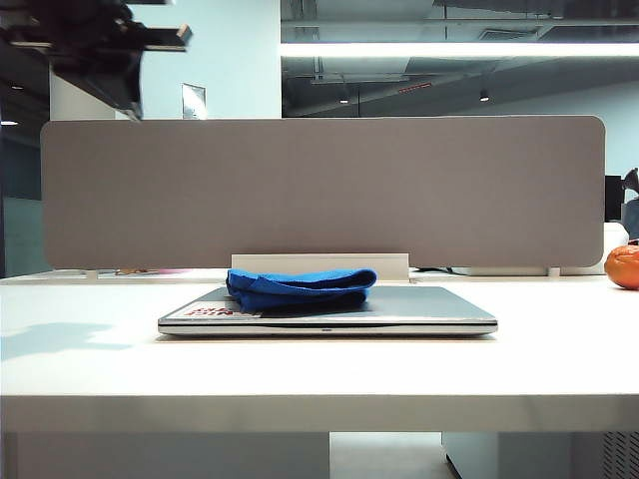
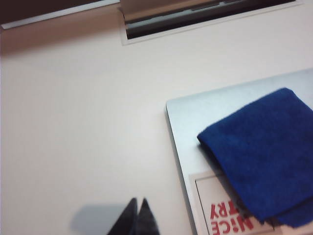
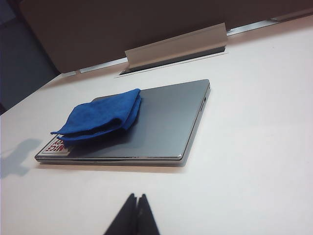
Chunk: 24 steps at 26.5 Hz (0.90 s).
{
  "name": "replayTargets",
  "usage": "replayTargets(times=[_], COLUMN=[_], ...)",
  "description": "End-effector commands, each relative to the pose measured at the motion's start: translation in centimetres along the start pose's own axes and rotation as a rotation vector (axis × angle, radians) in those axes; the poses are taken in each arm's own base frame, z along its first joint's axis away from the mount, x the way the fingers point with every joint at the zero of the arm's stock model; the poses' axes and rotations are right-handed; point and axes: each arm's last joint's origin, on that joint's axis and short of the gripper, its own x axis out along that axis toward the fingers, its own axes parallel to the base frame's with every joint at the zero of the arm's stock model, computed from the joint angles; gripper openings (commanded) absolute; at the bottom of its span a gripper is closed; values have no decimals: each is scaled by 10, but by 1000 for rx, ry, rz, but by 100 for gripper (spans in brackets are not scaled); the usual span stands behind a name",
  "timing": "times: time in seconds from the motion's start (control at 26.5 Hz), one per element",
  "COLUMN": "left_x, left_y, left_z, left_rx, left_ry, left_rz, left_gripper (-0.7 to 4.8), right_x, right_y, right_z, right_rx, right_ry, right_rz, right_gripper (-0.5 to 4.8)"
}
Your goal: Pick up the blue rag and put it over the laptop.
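The blue rag [image 1: 300, 284] lies folded on the left part of the closed silver-grey laptop [image 1: 419, 311], partly covering a white-and-red sticker [image 2: 230, 215] at its corner. In the left wrist view the rag [image 2: 264, 152] rests on the lid [image 2: 195, 112]. My left gripper [image 2: 138, 201] is shut and empty, raised above bare table beside the laptop's edge. The left arm [image 1: 100, 45] shows high at the exterior view's upper left. My right gripper [image 3: 137, 197] is shut and empty, short of the laptop [image 3: 166, 122] and the rag [image 3: 102, 115].
A grey partition panel [image 1: 319, 190] stands behind the laptop, with a white cable-slot cover [image 3: 176, 46] at its foot. An orange round object [image 1: 624, 264] sits at the far right. The white table [image 1: 300, 369] extends on all sides of the laptop.
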Motion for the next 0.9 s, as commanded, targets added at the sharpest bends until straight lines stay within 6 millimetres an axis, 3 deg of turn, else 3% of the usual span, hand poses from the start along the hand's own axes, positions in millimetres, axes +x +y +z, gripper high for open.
replayTargets(times=[0.04,0.26,0.34,0.72,0.9], left_x=[-17,-47,-64,-98,-115], left_y=[7,13,15,19,22], left_z=[-7,-27,-45,-108,-130], left_rx=[-15,-28,-74,-107,-216], left_ry=[-39,-99,-151,-243,-302], left_rz=[12,12,-15,-59,-67], left_gripper=[-6,-6,-6,-6,-6], right_x=[0,0,0,0,0], right_y=[0,0,0,0,0], right_z=[-1,0,0,0,0], right_rx=[-5,-6,-6,-6,-6], right_ry=[-6,-8,-8,-8,-8], right_rz=[-1,0,0,0,0], right_gripper=[-5,-5,-5,-5,-5])
